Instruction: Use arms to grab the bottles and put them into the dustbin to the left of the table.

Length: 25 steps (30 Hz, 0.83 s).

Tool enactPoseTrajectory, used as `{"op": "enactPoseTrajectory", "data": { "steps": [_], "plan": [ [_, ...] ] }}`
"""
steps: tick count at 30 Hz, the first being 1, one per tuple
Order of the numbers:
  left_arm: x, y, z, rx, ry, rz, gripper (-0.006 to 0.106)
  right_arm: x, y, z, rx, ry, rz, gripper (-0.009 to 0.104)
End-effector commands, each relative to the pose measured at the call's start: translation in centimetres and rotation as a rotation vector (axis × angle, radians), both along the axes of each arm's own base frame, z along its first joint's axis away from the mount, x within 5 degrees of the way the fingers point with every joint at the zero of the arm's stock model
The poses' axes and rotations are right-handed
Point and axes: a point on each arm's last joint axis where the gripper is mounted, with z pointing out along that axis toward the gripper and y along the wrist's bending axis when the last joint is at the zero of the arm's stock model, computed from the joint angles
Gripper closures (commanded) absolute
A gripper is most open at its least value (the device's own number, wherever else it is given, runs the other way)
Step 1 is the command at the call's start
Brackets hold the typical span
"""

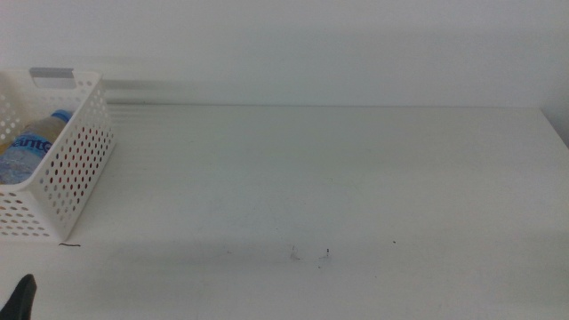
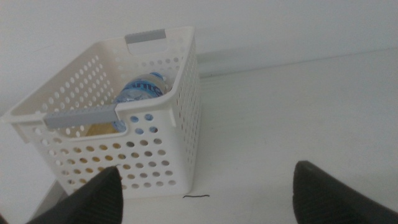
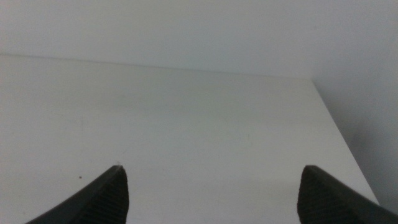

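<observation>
Middle view looked forward and down over the table (image 1: 356, 178), left wrist view faced the dustbin (image 2: 165, 149) (shared with middle), right wrist view faced the far right corner.

plain white wall (image 1: 311, 44) behind, pale and evenly lit, soft shadow band along its base.

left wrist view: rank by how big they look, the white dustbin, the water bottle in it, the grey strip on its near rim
1. white dustbin
2. water bottle, partly hidden by the dustbin wall
3. grey strip

The last two look close in size; ranking unsure.
</observation>
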Motion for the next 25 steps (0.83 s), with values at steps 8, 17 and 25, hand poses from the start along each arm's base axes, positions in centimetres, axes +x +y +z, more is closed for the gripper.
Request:
{"op": "enactPoseTrajectory", "data": {
  "steps": [8, 17, 25],
  "plan": [
    [0.0, 0.2, 0.2, -0.011, -0.069, 0.032, 0.007, -0.5, -0.2, -1.8, -0.057, -0.054, -0.008, 0.014],
    [0.1, 0.4, 0.7, -0.007, -0.128, 0.051, 0.007, -0.5, -0.2, -1.7, -0.056, -0.071, -0.009, 0.014],
    [0.1, 0.5, 0.8, -0.006, -0.134, 0.053, 0.007, -0.5, -0.2, -1.7, -0.056, -0.071, -0.009, 0.014]
  ]
}}
